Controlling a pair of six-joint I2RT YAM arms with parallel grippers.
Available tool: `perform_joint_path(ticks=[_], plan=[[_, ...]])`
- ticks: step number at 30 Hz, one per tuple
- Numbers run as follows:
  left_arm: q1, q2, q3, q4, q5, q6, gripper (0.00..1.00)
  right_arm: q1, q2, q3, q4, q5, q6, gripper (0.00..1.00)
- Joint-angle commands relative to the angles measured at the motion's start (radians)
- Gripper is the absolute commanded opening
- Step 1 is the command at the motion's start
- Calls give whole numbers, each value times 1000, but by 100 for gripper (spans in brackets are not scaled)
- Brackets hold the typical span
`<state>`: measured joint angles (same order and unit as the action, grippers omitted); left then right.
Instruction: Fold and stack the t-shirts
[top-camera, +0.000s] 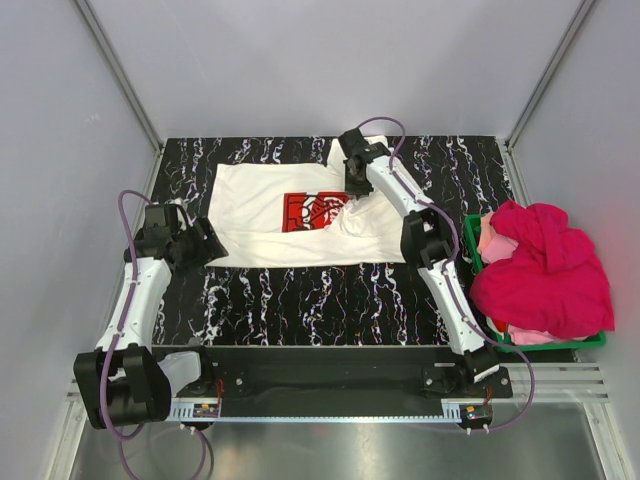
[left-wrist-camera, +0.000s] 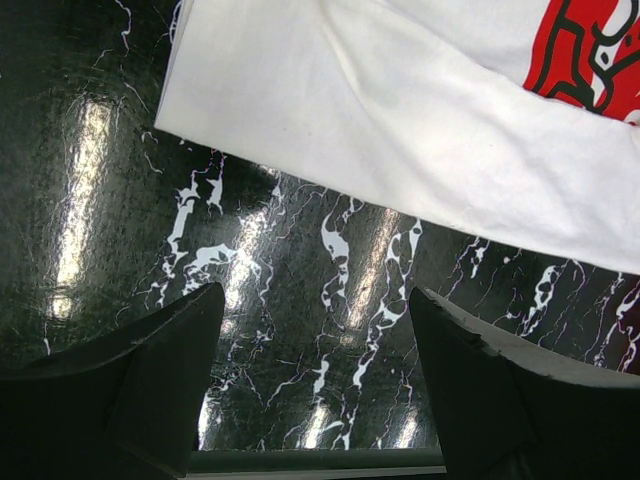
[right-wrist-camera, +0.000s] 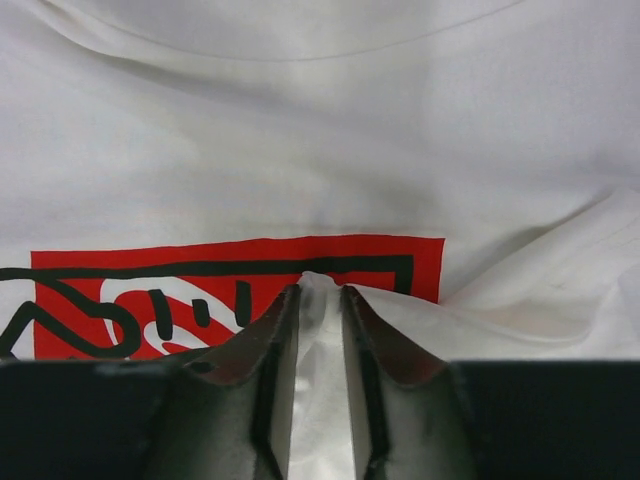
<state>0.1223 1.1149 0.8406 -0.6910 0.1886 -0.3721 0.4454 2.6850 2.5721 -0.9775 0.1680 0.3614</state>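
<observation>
A white t-shirt (top-camera: 265, 225) with a red square print (top-camera: 312, 212) lies spread on the black marbled table, its right part rumpled. My right gripper (top-camera: 352, 192) is down on it at the print's right edge. In the right wrist view a raised fold of the white t-shirt (right-wrist-camera: 320, 120) sits pinched between the narrow jaws of that gripper (right-wrist-camera: 320, 292), over the red print (right-wrist-camera: 200, 247). My left gripper (top-camera: 213, 243) hovers open at the shirt's left lower corner; its view shows the shirt's hem (left-wrist-camera: 400, 130) beyond the gripper (left-wrist-camera: 315, 292), with bare table between the fingers.
A green basket (top-camera: 548, 345) at the table's right edge holds a heap of magenta-pink t-shirts (top-camera: 545, 265) that spills over its rim. Grey walls close the back and sides. The right arm (top-camera: 440, 270) stretches diagonally over the table's right half.
</observation>
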Motion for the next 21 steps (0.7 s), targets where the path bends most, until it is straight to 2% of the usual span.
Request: perform_joint_path(ticks=[1,9,14,21], plan=[[4,-3,-5,42,34,15,80,24,39,31,-6,36,-15,26],[4,3,-6,44,37,15,80,36,-11,5,-7,103,-19,9],[4,2,-8,42,38,15,80,62,-74,-26,29,152,-45,5],[4,5,-8,44,32,13,80,98,-79,-4,63,182,-76,5]])
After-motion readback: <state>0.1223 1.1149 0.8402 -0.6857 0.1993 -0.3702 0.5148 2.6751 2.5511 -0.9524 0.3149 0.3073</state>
